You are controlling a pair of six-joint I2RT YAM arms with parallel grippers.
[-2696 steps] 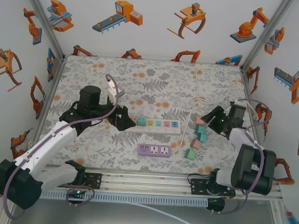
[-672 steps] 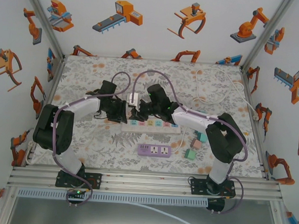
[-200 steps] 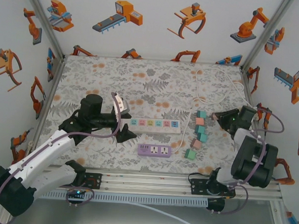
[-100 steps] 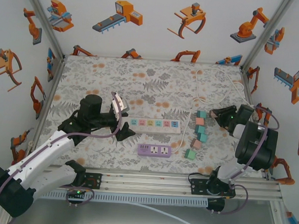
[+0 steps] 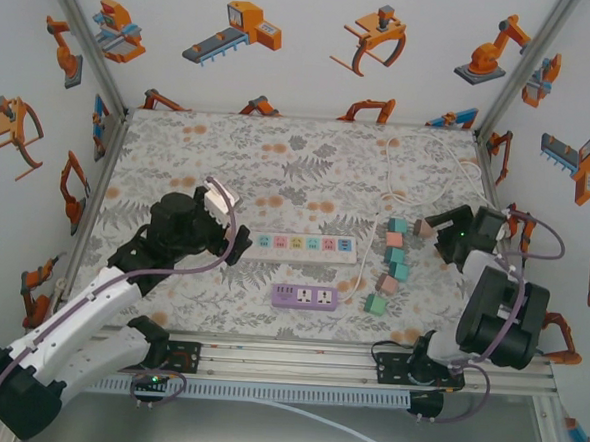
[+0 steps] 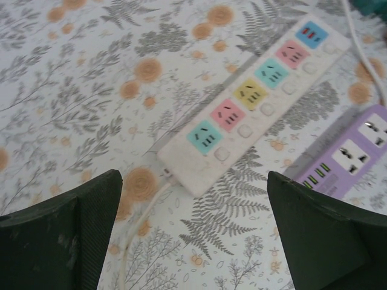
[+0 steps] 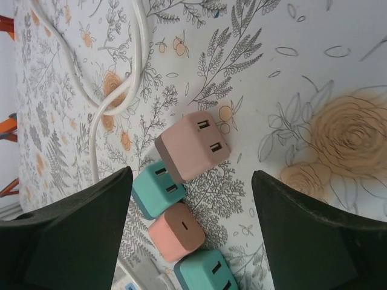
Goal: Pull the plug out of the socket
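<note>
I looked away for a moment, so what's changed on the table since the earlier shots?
The right gripper left the white power strip, swung back to the right and opened, letting a pink plug go onto the mat beside the other plugs. The left gripper, open throughout, drew back from the strip's left end. The white strip, the purple strip and the other plugs stayed put, except a teal plug that went from the white strip to the row on the mat.

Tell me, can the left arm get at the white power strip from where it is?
Probably yes: the left gripper hangs open right over the cable end of the white power strip, with nothing between them. The purple strip lies beside it, apart.
</note>
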